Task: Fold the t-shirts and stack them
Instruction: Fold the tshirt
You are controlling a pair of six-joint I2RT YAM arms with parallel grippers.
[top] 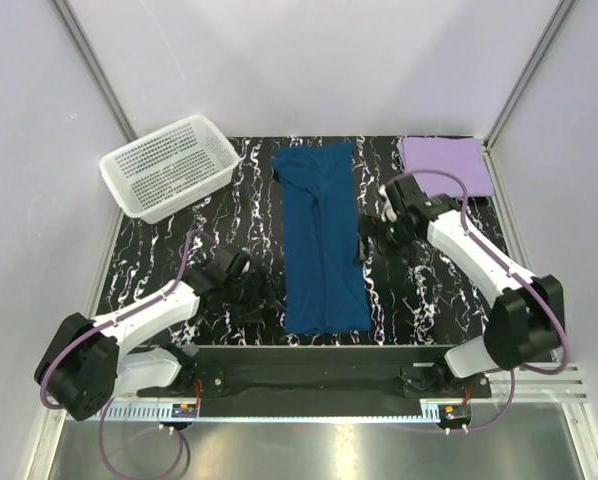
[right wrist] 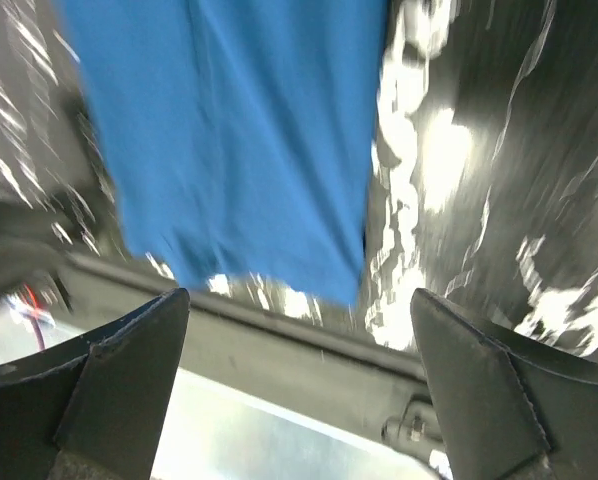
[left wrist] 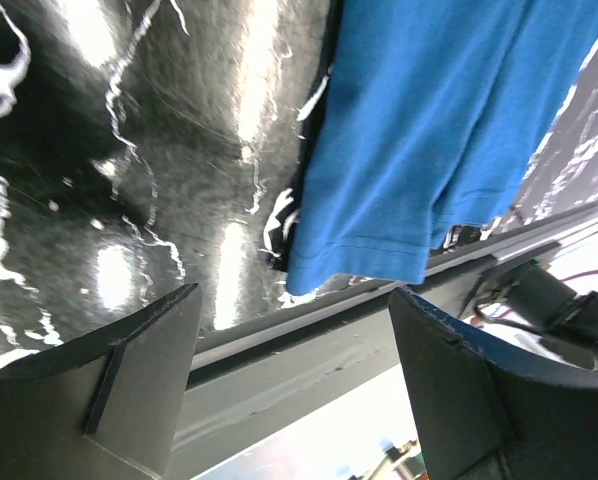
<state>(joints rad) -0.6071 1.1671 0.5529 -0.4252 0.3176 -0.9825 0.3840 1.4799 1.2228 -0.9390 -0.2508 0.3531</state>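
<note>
Your black marbled table (top: 419, 290) carries the blue t-shirt (top: 322, 240) down its middle, folded into a strip with its long axis near-to-far and the hem nearest. The lavender t-shirt (top: 445, 163) lies folded far right. Your left gripper (top: 257, 298) and right gripper (top: 367, 245) flank the strip, jaws apart and empty, probably placed for the next fold.

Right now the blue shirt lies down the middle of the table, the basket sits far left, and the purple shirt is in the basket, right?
Not quite. The purple shirt is not in the basket; it lies folded on the table at the far right, as the top view shows. The blue shirt down the middle and the basket far left are right.
</note>
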